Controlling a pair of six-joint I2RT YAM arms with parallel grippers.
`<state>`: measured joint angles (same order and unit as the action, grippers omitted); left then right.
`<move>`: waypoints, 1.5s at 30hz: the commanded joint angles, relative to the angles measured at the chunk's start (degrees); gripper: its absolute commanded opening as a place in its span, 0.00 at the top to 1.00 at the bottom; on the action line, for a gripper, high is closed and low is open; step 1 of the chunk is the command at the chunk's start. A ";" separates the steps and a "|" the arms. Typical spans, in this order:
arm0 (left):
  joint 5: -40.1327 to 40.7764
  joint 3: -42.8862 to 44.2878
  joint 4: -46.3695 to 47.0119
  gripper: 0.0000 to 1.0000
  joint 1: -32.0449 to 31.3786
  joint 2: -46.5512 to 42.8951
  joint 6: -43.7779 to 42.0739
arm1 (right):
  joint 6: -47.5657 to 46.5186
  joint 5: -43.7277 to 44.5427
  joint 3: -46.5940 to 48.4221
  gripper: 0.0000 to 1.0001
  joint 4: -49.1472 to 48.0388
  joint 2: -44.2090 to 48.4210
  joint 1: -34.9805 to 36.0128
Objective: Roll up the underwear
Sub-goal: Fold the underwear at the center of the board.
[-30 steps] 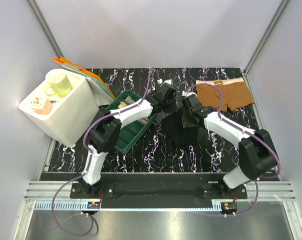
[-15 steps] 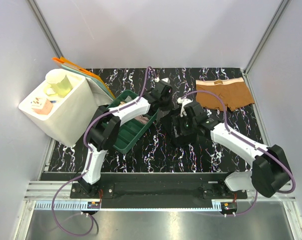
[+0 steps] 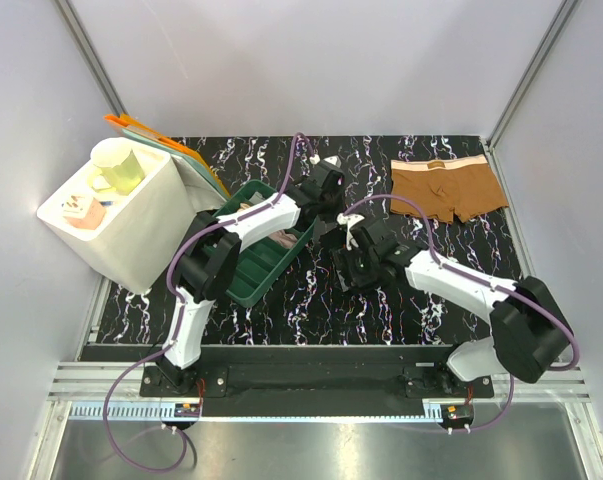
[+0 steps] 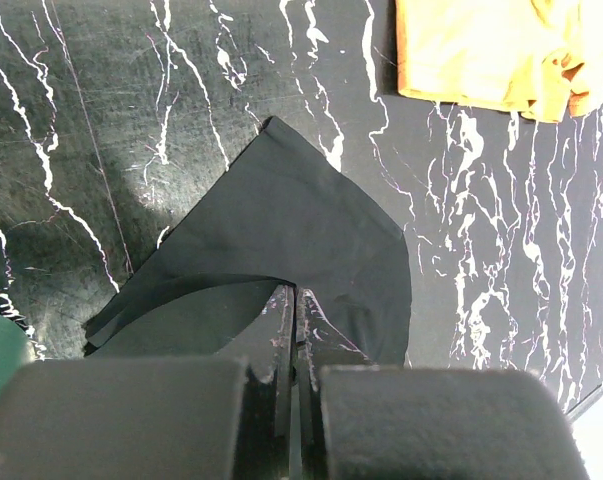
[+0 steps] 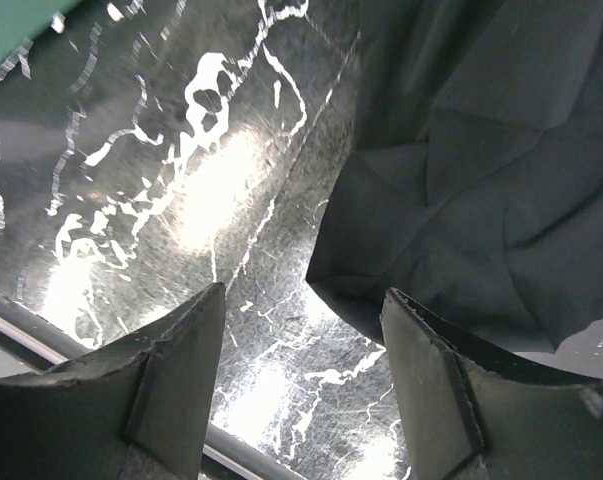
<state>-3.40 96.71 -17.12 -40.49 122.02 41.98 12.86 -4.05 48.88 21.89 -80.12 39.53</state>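
Seen from above, the white bin (image 3: pixel 141 240) at the left holds a pale green cup (image 3: pixel 118 165) and a pink block (image 3: pixel 81 210). The green tray (image 3: pixel 256 268) beside it holds something pinkish. The brown underwear (image 3: pixel 446 188) lies at the far right.

In the left wrist view, the left gripper (image 4: pixel 293 300) is pinched closed on a fold of the black underwear (image 4: pixel 311 220).

In the right wrist view, the right gripper (image 5: pixel 303 300) stands wide apart and holds nothing, just beside this black cloth.

My left gripper (image 4: pixel 289 335) is clamped tight, its arm stretched far forward. My right gripper (image 5: pixel 301 375) points down, jaws spread wide.
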 commanded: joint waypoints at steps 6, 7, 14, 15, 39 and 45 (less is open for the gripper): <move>-1.52 2.61 1.57 1.00 0.50 0.50 -0.84 | 2.08 1.50 0.51 0.34 -1.76 -4.25 0.73; -1.52 2.61 1.48 1.00 0.41 0.42 -0.84 | 3.04 1.85 0.42 0.34 -1.68 -4.52 0.81; -1.79 2.79 1.48 1.00 0.50 0.15 -0.93 | 6.82 3.26 -0.54 0.41 -0.36 -5.66 0.81; -1.79 2.79 1.39 1.00 0.50 0.15 -0.93 | 7.26 3.79 -0.80 0.44 -0.10 -5.75 0.73; -1.08 2.52 1.04 1.00 0.85 -0.55 -1.63 | 17.72 6.25 -3.53 0.72 3.16 -6.55 0.81; -0.20 2.79 1.04 1.00 1.03 -0.29 -1.90 | 20.35 9.15 -3.88 0.84 4.39 -1.01 0.73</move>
<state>-3.88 96.73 -17.17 -40.10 122.02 41.28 30.39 1.56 45.15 24.67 -85.97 39.92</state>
